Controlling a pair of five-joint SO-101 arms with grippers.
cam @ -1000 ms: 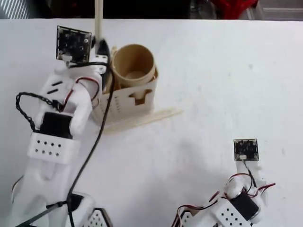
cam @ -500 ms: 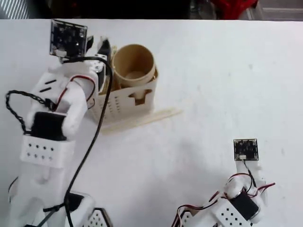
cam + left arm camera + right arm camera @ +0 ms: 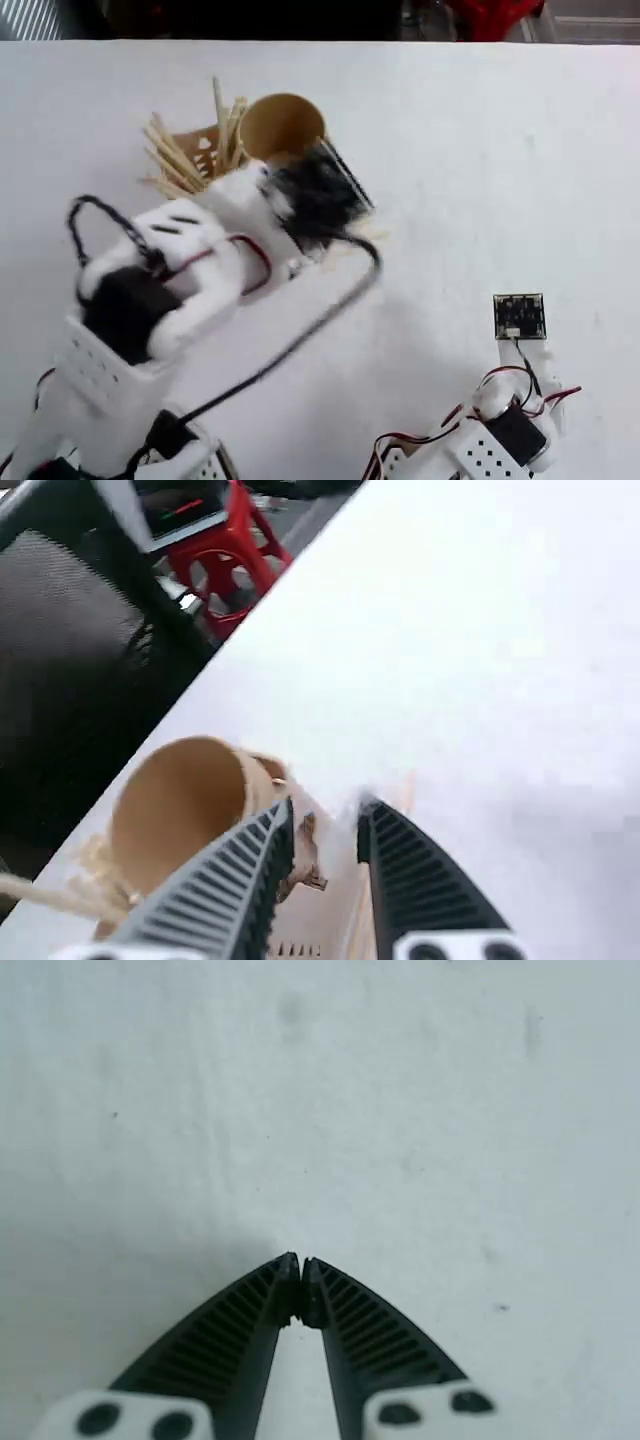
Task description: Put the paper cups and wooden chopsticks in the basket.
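In the upper left of the high view, a bundle of wooden chopsticks [image 3: 170,150] stands fanned out in the basket [image 3: 203,140]. The paper cup [image 3: 280,125] sits upright in the same basket, just to the right of the bundle.

The left arm [image 3: 180,270] lies across the front of the basket. Its wrist view shows the left gripper [image 3: 325,820] above the basket's edge, with the fingers a little apart and nothing between them.

What is left for the task seems to be the loose chopsticks [image 3: 368,232] on the table [image 3: 480,150]. Only their pale end shows right of the arm, so I am not fully sure how they lie, but their long axis appears to run from lower left to upper right along the basket's front. They are just beside the left gripper and well apart from the right gripper [image 3: 298,1265], which is closed on nothing over bare table at the lower right.

One second ago the left arm was at the left of the basket and held a stick upright over it. Now the stick is released and the arm has swung to the right. The right arm has not moved.
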